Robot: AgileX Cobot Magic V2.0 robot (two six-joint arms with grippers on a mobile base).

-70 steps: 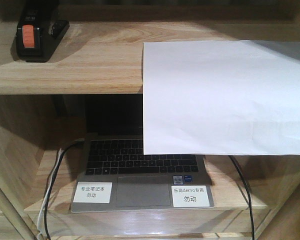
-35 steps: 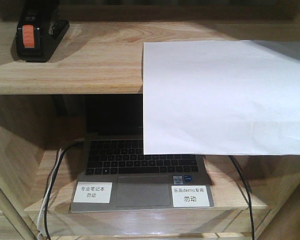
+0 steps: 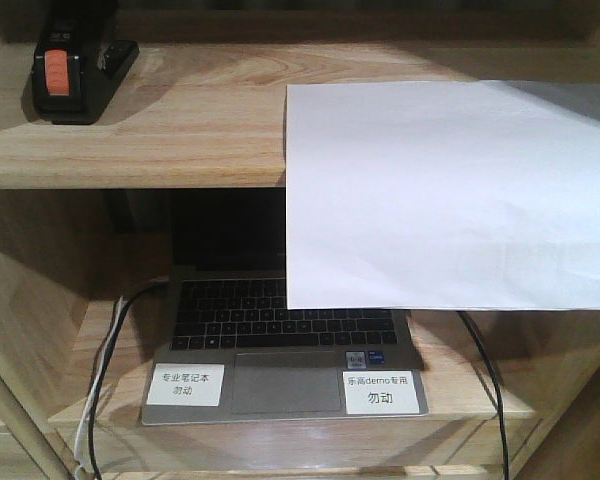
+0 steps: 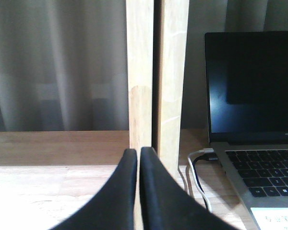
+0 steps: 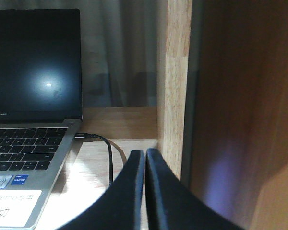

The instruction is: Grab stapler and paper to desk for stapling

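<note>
The black stapler with its orange patch stands at the far left of the upper shelf board. The white paper lies on the right part of that board and hangs over its front edge, covering part of the laptop below. Neither gripper shows in the front view. In the left wrist view my left gripper is shut with nothing in it, facing a wooden upright. My right gripper is shut and empty, beside another upright. The desk is out of view.
An open laptop with a dark screen sits in the lower compartment, with two white labels on its palm rest. Cables run from its left side, and a black cable from its right. Grey curtains hang behind the shelf.
</note>
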